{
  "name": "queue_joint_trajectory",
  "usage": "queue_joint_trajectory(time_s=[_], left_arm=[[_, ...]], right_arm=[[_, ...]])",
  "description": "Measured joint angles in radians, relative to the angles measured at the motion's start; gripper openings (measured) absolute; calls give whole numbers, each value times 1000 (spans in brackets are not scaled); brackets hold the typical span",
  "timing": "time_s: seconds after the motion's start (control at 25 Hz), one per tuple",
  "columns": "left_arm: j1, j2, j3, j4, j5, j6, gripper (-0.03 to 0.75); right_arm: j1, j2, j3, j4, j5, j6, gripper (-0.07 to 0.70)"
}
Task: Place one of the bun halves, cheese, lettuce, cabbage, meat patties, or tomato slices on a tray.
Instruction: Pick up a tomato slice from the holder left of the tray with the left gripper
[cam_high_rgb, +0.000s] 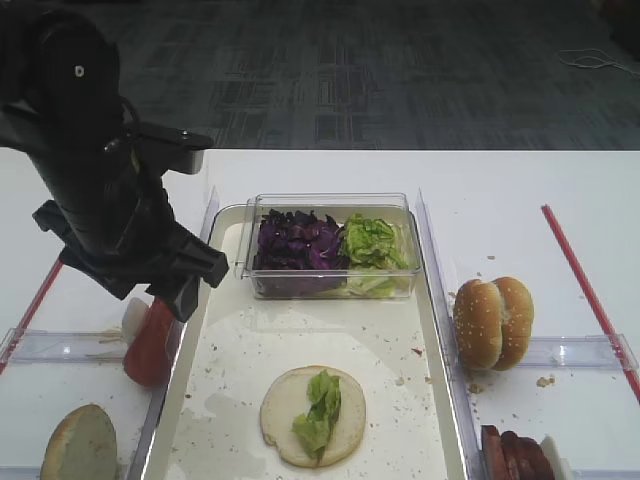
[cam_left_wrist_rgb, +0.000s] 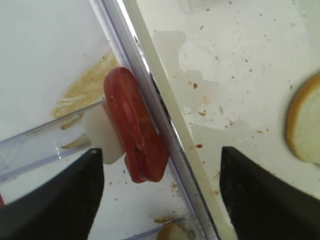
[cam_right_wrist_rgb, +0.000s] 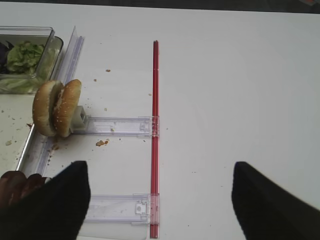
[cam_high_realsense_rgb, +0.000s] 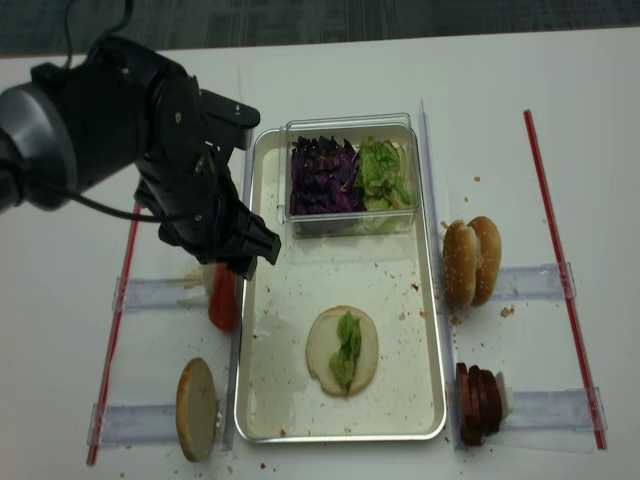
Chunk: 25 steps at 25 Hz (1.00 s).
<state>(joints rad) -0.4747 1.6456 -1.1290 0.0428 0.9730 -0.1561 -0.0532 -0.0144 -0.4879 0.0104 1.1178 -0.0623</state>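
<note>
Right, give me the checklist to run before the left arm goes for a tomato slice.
1. left gripper open: ok, jaws wide.
2. Gripper over the tomato slices: ok, they sit between the jaws, not yet touched.
3. Slices upright against the white block: ok.
4. Drop spot: ok, bun half with lettuce lies on the tray.
5. Single slice separable: cannot tell.
6. right gripper clear: ok, open over bare table.

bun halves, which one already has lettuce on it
The bun half lying flat, cut face up, in the middle of the tray. The lone half left of the tray is bare, and the pair on the right stands on edge.
</note>
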Motion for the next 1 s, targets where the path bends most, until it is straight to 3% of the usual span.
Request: queue_joint_trajectory(time_s=[1.0], left_arm=[[0,109,-2,-2,-41,0,397]], right_arm=[[0,0,0,0,0,0,610]])
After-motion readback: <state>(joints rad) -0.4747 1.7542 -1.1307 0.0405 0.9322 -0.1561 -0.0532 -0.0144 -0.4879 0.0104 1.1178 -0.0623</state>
